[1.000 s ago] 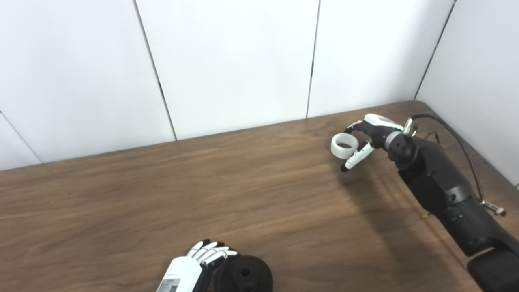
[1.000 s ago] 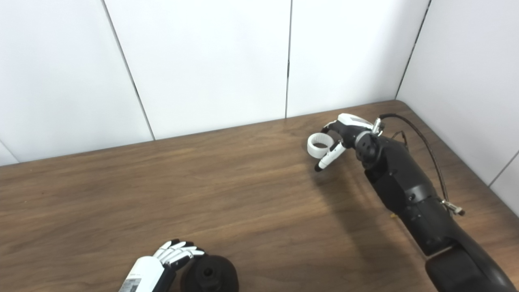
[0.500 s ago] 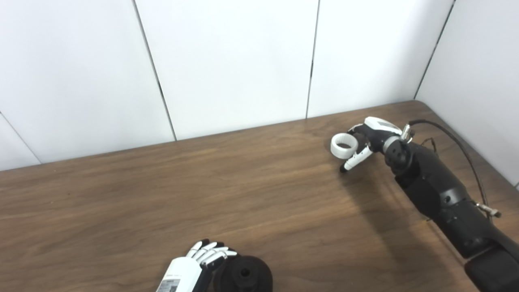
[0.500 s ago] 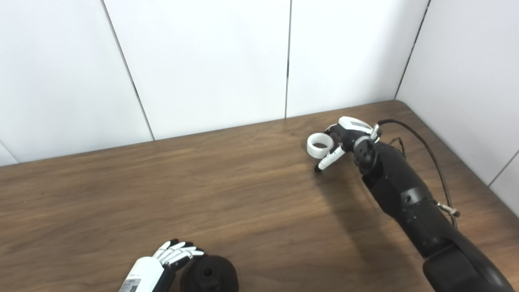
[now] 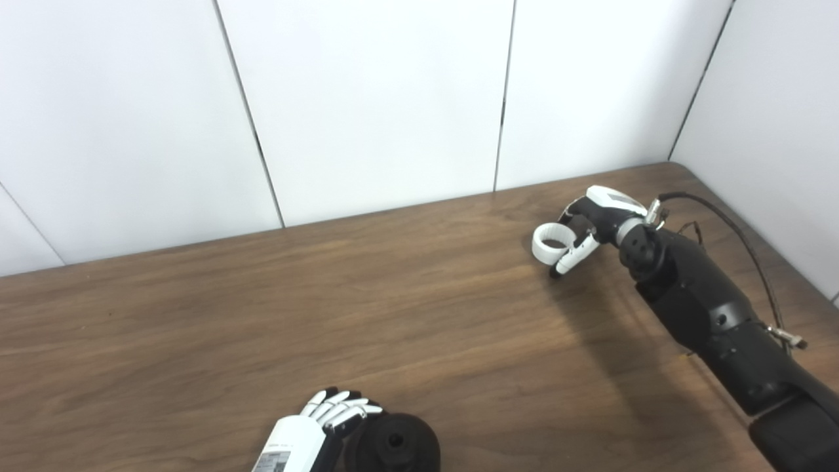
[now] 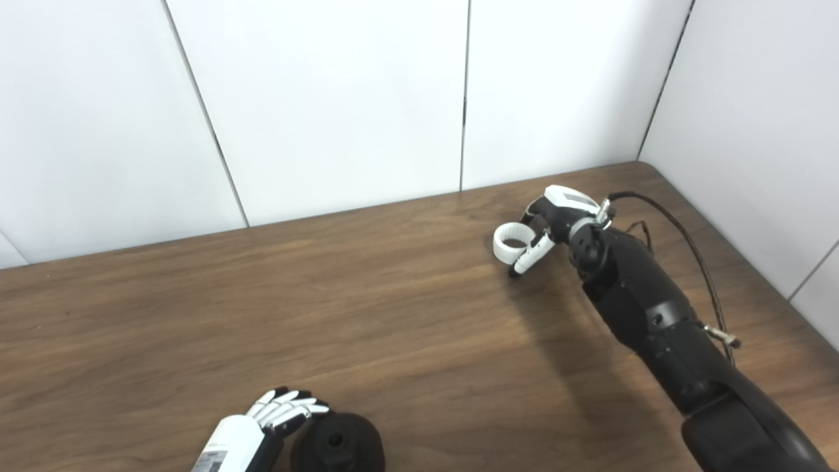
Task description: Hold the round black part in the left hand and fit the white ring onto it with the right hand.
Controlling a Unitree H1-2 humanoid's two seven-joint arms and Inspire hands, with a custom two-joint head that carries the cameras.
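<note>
The round black part (image 5: 393, 447) with a hole in its middle sits at the table's near edge, cut off by the picture's bottom. My left hand (image 5: 326, 423) lies against its left side with its fingers (image 6: 286, 406) close together at the rim; the thumb is hidden, so its grip is unclear. Far off at the back right, the white ring (image 5: 549, 242) is low over the table. My right hand (image 5: 593, 219) pinches the ring's right edge between the thumb (image 6: 529, 257) in front and fingers behind.
The brown wooden table (image 5: 328, 314) runs to white wall panels (image 5: 367, 98) at the back and right. A black cable (image 5: 734, 226) loops from the right wrist along the forearm (image 5: 708, 314).
The right hand has moved slightly left and down with the white ring, which now lies flatter and closer to the table. The left hand and black part have not moved.
</note>
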